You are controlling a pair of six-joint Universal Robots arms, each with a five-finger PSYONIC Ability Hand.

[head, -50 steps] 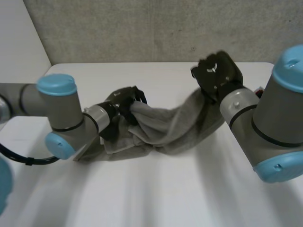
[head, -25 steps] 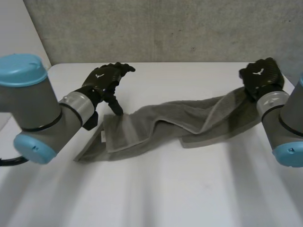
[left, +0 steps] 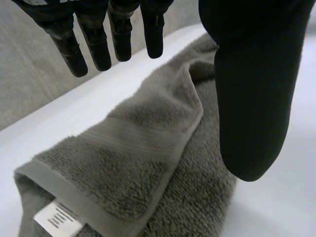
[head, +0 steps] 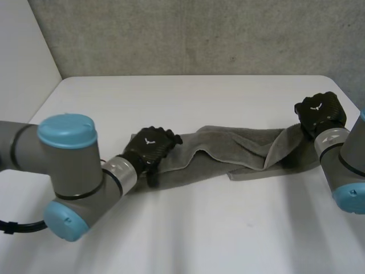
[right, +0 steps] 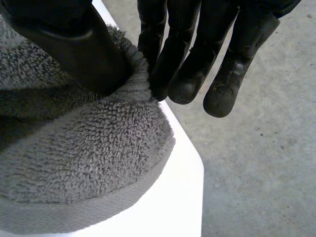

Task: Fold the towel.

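The towel, grey and bunched into a long crumpled band, lies on the white desk. In the head view it runs from about 9 o'clock to 3 o'clock. The left hand is over its 9 o'clock end, with fingers straight and the thumb apart, holding nothing. Under its palm is a folded corner with a white label. The right hand is at the 3 o'clock end, near the desk's edge, and pinches the towel's edge between thumb and fingers.
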